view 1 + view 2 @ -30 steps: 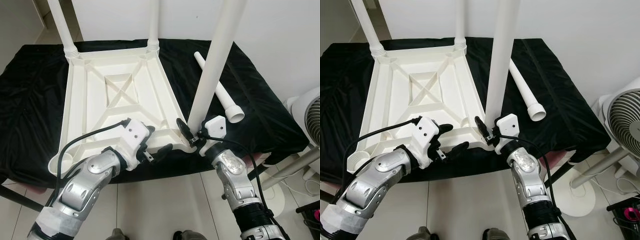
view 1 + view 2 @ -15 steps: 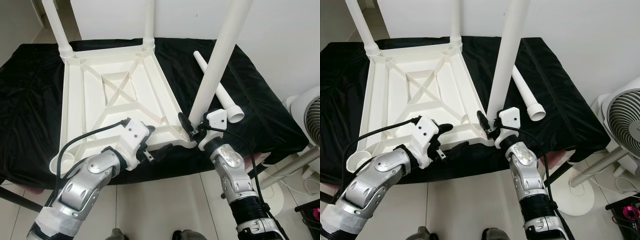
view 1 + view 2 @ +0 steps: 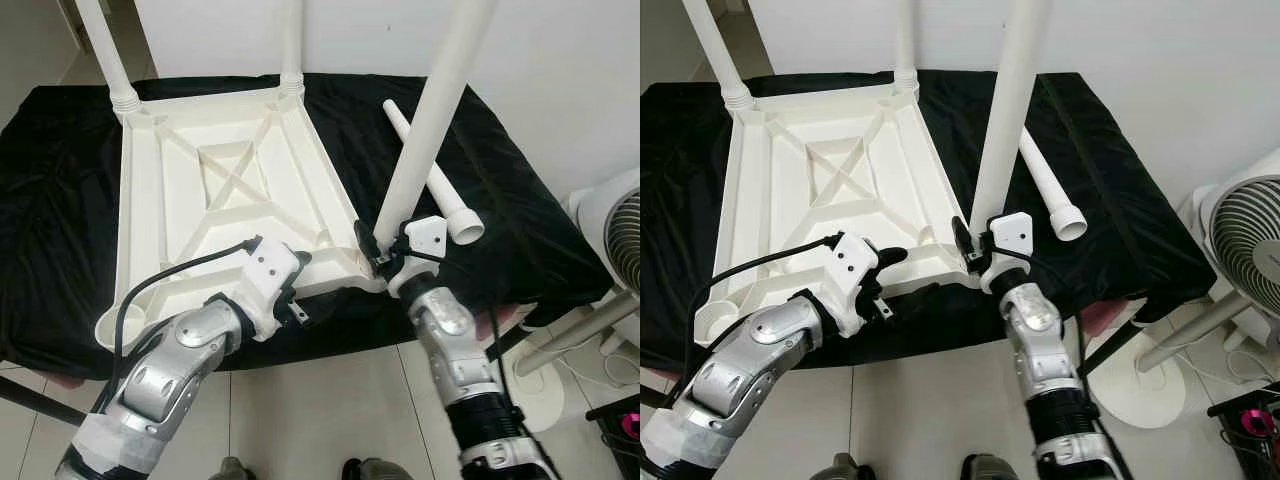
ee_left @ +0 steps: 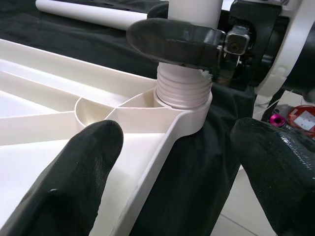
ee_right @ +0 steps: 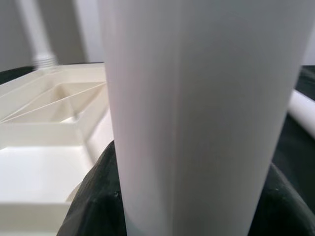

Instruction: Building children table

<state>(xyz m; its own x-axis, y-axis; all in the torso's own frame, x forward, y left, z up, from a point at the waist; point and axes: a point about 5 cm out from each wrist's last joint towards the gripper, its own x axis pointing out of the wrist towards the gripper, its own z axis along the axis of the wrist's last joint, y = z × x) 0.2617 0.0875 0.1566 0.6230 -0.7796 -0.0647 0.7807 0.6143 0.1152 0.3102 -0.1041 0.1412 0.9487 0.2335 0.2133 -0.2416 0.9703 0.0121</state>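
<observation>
A white plastic table top lies upside down on a black cloth, with legs standing in its two far corners. My right gripper is shut on a third white leg near its base. That leg stands tilted at the near right corner. In the left wrist view its threaded end sits in the corner socket with threads showing. My left gripper is open, with its fingers astride the near edge just left of that corner. A loose leg lies on the cloth to the right.
The cloth-covered table's front edge runs just behind my arms, with tiled floor below. A white fan on a round base stands at the right, close to my right arm.
My right gripper and forearm have moved a little left towards the corner, still holding the leg, which leans slightly differently. The left gripper has stayed put. The view has shifted slightly.
</observation>
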